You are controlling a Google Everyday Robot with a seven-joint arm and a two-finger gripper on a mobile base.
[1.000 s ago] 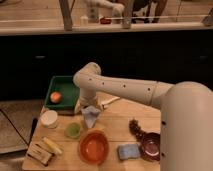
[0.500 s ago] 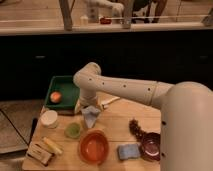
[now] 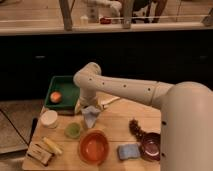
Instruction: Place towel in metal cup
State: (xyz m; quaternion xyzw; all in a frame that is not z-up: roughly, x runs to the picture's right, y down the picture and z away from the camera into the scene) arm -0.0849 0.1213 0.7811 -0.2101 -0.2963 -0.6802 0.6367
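Now: gripper (image 3: 86, 106) above table (image 3: 116, 122) centre, towel (image 3: 91, 117) directly beneath; grasp state cannot tell. Probable metal cup (image 3: 150, 146) at 4 o'clock. Risk: loose cloth drapes over rim, spills out.

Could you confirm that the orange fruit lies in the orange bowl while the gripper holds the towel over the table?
No: the camera view shows the orange fruit in the green tray, not the orange bowl. Whether the gripper holds the towel over the table cannot be told.

Hand (image 3: 86, 106) beside green tray (image 3: 67, 89), above towel (image 3: 91, 118) and table (image 3: 122, 114); grasp state cannot tell.
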